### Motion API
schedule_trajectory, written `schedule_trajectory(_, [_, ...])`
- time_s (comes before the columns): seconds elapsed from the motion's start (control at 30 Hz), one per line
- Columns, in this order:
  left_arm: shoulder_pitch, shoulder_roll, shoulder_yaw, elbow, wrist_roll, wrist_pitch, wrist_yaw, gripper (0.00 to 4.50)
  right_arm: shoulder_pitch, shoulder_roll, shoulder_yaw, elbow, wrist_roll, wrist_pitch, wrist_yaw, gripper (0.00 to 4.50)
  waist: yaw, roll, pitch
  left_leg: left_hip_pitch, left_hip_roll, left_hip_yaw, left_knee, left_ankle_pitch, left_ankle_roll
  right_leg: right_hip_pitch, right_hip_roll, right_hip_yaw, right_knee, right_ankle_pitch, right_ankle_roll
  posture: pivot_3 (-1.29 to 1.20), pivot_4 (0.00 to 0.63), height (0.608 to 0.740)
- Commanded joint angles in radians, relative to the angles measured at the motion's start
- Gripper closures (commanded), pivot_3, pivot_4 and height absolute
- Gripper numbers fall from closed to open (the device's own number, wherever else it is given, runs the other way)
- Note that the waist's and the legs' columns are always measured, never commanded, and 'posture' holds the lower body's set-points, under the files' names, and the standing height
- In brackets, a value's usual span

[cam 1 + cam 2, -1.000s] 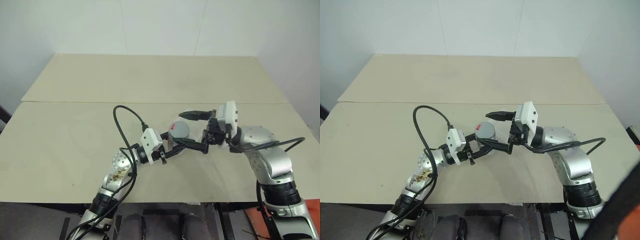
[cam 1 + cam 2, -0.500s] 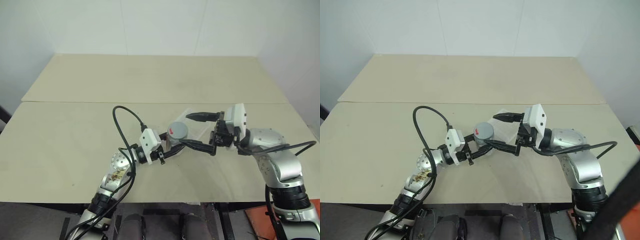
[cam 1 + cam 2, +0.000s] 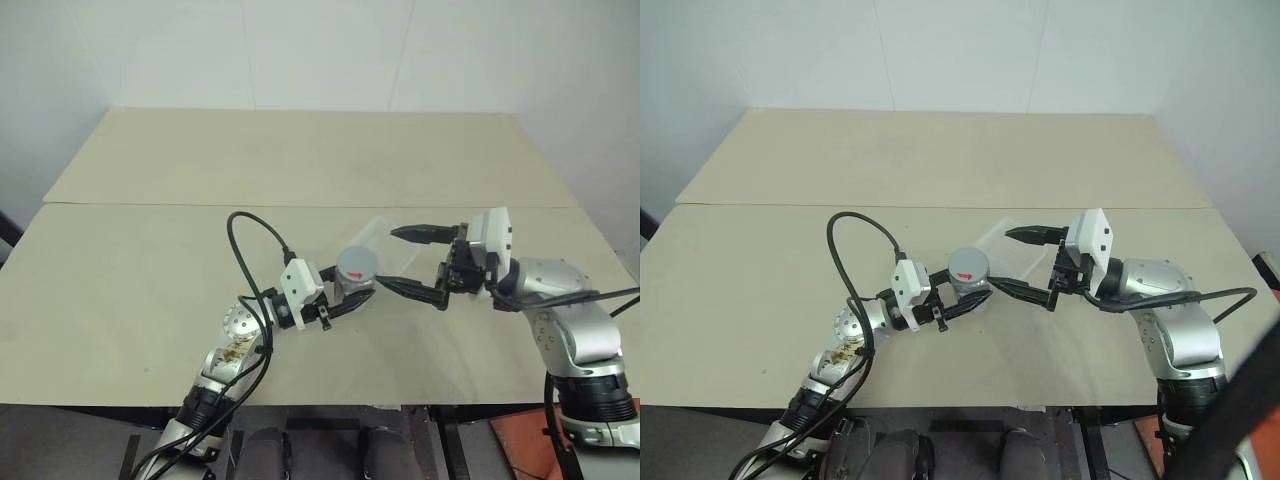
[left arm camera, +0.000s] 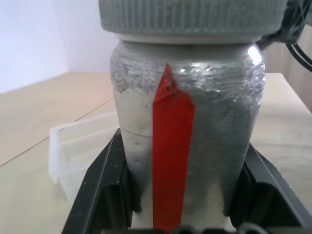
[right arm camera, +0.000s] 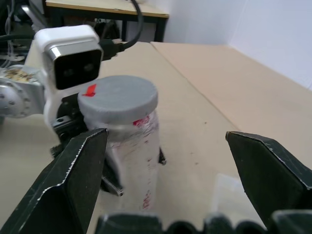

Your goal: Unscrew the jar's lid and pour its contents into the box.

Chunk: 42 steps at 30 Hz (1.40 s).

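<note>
Silvery-grey foil wraps the small cylindrical jar (image 3: 354, 288), which sits just below centre of the head view, clamped at its base by the left hand (image 3: 350, 302). The left wrist view confirms this grip: both black fingers (image 4: 105, 187) press the jar's sides, and a red strip runs down the wall between them. The flat round grey ribbed lid (image 3: 968, 265), with its small red mark, is still seated on the jar's mouth.

To the right of the jar, the right hand (image 3: 410, 260) has drawn back toward the right edge of the frame. A second ago its two fingers bracketed the lid; now they stand spread wide and empty, the far tip clear of the jar, the near one right at its edge. The jar and the left hand have kept their place meanwhile.

Judgement: this retreat reads as a re-grip between turns, not as lid removal, since the lid shows no lift or tilt. Unscrewing remains incomplete, and pouring has not begun.

Farther back, just behind the jar and the right hand, the shallow clear-plastic square box (image 3: 383, 243) lies on the beige tabletop (image 3: 130, 270). The jar's contents cannot be seen.
</note>
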Motion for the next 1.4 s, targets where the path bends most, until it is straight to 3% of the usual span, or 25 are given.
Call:
schedule_trajectory(0.03, [-0.002, -0.007, -0.007, -0.015, -0.003, -0.025, -0.003, 2.48, -0.002, -0.024, -0.040, -0.060, 0.050, 0.007, 0.028, 0.01, 0.000, 0.000, 0.000, 0.000, 0.000, 0.000, 0.000, 0.000, 0.000, 0.000, 0.000, 0.000, 0.000, 0.000, 0.000, 0.00, 0.150, 0.740])
schedule_trajectory(0.47, [-0.002, -0.017, -0.013, -0.006, 0.008, -0.040, 0.003, 2.48, -0.101, 0.044, 0.088, -0.031, 0.029, 0.048, 0.027, 0.01, -0.001, 0.000, 0.000, 0.000, 0.000, 0.000, 0.000, 0.000, 0.000, 0.000, 0.000, 0.000, 0.000, 0.000, 0.000, 0.00, 0.150, 0.740])
schedule_trajectory(0.9, [0.000, -0.015, -0.010, -0.003, 0.010, -0.047, 0.011, 2.48, -0.134, 0.074, 0.106, -0.002, 0.020, 0.048, 0.025, 0.01, 0.000, 0.000, 0.000, 0.000, 0.000, 0.000, 0.000, 0.000, 0.000, 0.000, 0.000, 0.000, 0.000, 0.000, 0.000, 0.00, 0.150, 0.740])
schedule_trajectory(1.0, [-0.001, -0.015, -0.011, -0.002, 0.011, -0.048, 0.010, 2.48, -0.132, 0.076, 0.103, -0.004, 0.020, 0.044, 0.026, 0.53, 0.000, 0.000, 0.000, 0.000, 0.000, 0.000, 0.000, 0.000, 0.000, 0.000, 0.000, 0.000, 0.000, 0.000, 0.000, 0.00, 0.150, 0.740])
schedule_trajectory(1.13, [-0.002, -0.017, -0.013, 0.000, 0.011, -0.048, 0.011, 2.48, -0.125, 0.076, 0.101, -0.011, 0.010, 0.036, 0.015, 1.78, 0.000, 0.000, 0.000, 0.000, 0.000, 0.000, 0.000, 0.000, 0.000, 0.000, 0.000, 0.000, 0.000, 0.000, 0.000, 0.00, 0.150, 0.740])
schedule_trajectory(1.4, [-0.004, -0.019, -0.017, 0.005, 0.011, -0.048, 0.011, 2.48, -0.122, 0.077, 0.096, -0.014, 0.012, 0.048, 0.008, 1.78, 0.000, 0.000, 0.000, 0.000, 0.000, 0.000, 0.000, 0.000, 0.000, 0.000, 0.000, 0.000, 0.000, 0.000, 0.000, 0.00, 0.150, 0.740])
